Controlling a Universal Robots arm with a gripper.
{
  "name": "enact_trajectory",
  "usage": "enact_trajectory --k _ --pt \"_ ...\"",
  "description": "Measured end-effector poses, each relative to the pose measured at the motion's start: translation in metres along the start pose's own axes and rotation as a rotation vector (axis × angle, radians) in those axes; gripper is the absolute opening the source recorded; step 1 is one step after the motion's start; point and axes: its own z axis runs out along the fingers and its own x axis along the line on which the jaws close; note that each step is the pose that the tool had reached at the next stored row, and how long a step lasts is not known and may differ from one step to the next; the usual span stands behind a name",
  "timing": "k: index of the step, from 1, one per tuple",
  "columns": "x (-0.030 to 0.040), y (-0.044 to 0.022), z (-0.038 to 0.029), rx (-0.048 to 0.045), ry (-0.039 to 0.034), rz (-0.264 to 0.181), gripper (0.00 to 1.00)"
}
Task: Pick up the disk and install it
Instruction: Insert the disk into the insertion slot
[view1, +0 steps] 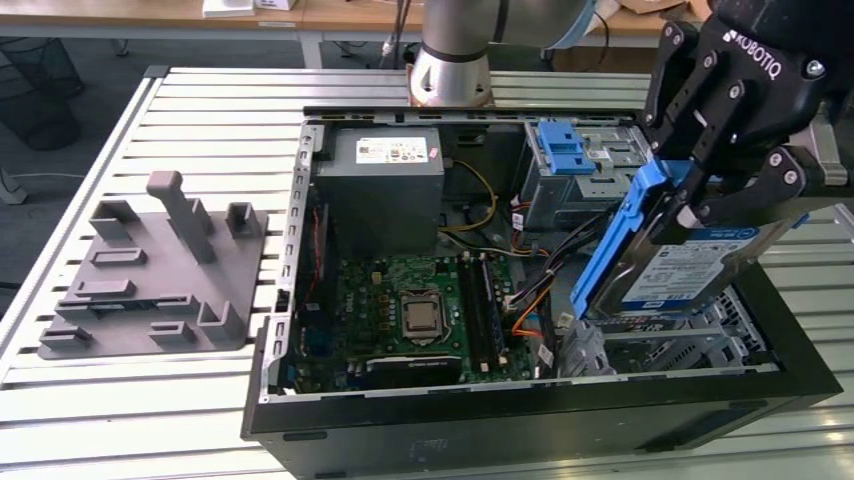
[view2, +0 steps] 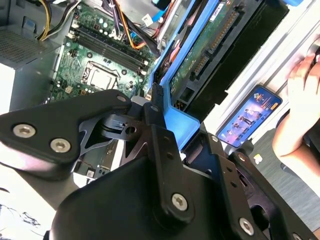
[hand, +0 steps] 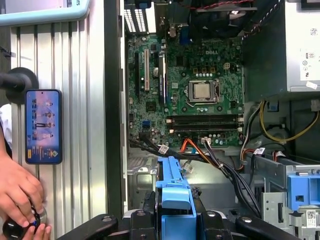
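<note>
The disk (view1: 687, 275), a silver drive with a white-and-blue label and blue side rails, hangs tilted over the open computer case (view1: 534, 430) at the exterior view's right. My gripper (view1: 710, 200) is shut on its upper end. Its lower end dips toward the metal drive cage (view1: 667, 345) inside the case; I cannot tell whether they touch. The second wrist view shows the disk's green circuit-board underside (view2: 207, 57) running away from my gripper (view2: 167, 125). In the first wrist view the disk's blue rail (hand: 172, 187) stands edge-on between the fingers of my gripper (hand: 172, 220), above the motherboard (hand: 200, 95).
Inside the case are a grey power supply box (view1: 387, 185), a blue latch piece (view1: 562, 145) and bundles of cables (view1: 534, 290). A grey fixture block (view1: 154, 270) sits on the slatted table at the exterior view's left. A phone (hand: 43, 126) and a person's hand (hand: 20, 197) lie beside the case.
</note>
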Motion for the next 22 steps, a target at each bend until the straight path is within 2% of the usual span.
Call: enact_trajectory --k 12,22 --pt "-0.0002 -0.0146 0.0057 0.0 0.0003 0.0 0.37" --pt "-0.0007 -0.0243 0.01 0.0 0.0001 0.0 0.37"
